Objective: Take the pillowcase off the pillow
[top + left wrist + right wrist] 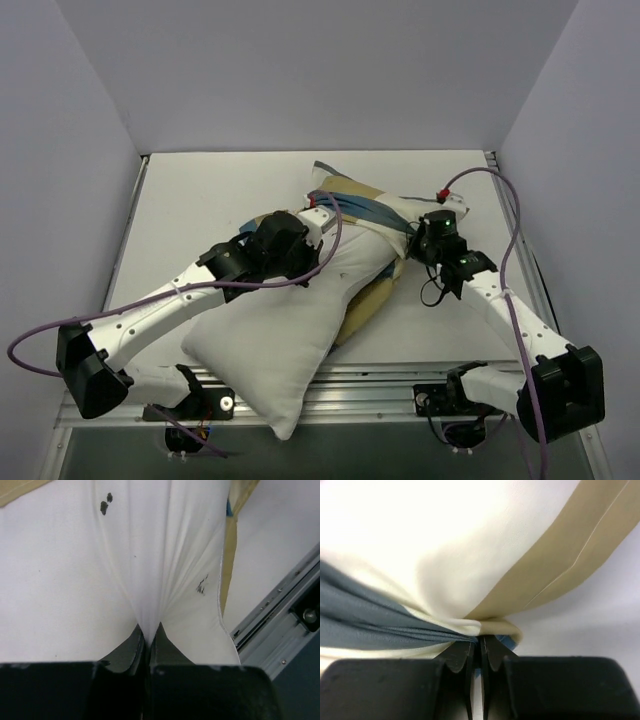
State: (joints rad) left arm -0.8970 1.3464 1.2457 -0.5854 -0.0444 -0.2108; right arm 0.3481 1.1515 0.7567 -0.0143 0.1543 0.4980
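The pillow is pinched by the left gripper, the bunched pillowcase by the right gripper; an aluminium rail is seen alongside.

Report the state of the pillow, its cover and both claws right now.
pillow: mostly bare, far end inside the cover
pillowcase: bunched around the pillow's far end, partly trapped underneath
left claw: shut, pinching the pillow's white fabric
right claw: shut on the pillowcase

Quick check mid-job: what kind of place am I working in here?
Probably a lab robot test cell, not a home: plain pale partition walls box in a white tabletop, with a slotted aluminium rail along its near edge and purple cables.
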